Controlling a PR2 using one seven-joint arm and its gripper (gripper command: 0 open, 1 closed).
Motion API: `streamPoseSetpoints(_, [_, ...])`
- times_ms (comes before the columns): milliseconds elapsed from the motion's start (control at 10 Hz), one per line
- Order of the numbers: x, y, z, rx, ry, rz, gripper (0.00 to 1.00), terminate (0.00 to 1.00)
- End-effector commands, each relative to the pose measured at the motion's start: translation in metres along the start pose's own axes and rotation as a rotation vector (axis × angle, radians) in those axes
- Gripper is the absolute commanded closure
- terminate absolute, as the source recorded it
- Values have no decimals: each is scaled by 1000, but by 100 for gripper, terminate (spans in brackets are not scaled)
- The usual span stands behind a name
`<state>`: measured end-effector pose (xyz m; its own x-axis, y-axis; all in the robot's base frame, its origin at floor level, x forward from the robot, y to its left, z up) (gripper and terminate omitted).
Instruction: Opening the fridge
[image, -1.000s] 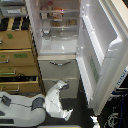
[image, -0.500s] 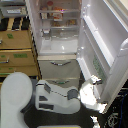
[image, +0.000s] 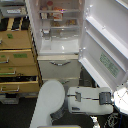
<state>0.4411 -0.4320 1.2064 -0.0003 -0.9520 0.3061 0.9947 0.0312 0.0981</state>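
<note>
The tall white fridge (image: 59, 50) stands in the middle of the exterior view. Its large upper door (image: 106, 47) is swung wide open toward the view's right. The white shelved interior (image: 59, 22) shows, with items on the shelves. Below it is a drawer with a silver bar handle (image: 60, 63). My arm (image: 85, 97) lies across the bottom of the view, below the open door's lower edge. My gripper (image: 120, 97) is a blurred white shape at the far right. It touches nothing I can make out, and I cannot tell whether it is open or shut.
A tan wooden drawer cabinet (image: 17, 60) stands at the fridge's left, with some drawers pulled out. My rounded white shoulder (image: 50, 102) fills the bottom middle. The floor is dark around it.
My arm has swung from in front of the lower drawers toward the view's right, under the open door. The door has swung further open.
</note>
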Motion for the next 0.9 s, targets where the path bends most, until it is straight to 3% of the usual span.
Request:
streamPoseSetpoints(100, [-78, 26, 0, -69, -133, -196, 0, 0])
streamPoseSetpoints(200, [-202, 89, -8, -8, -122, -89, 0, 0])
streamPoseSetpoints(600, [-501, 180, -42, 34, -21, 318, 0, 0])
streamPoseSetpoints(900, [-613, 186, -63, 23, -1, 525, 0, 0])
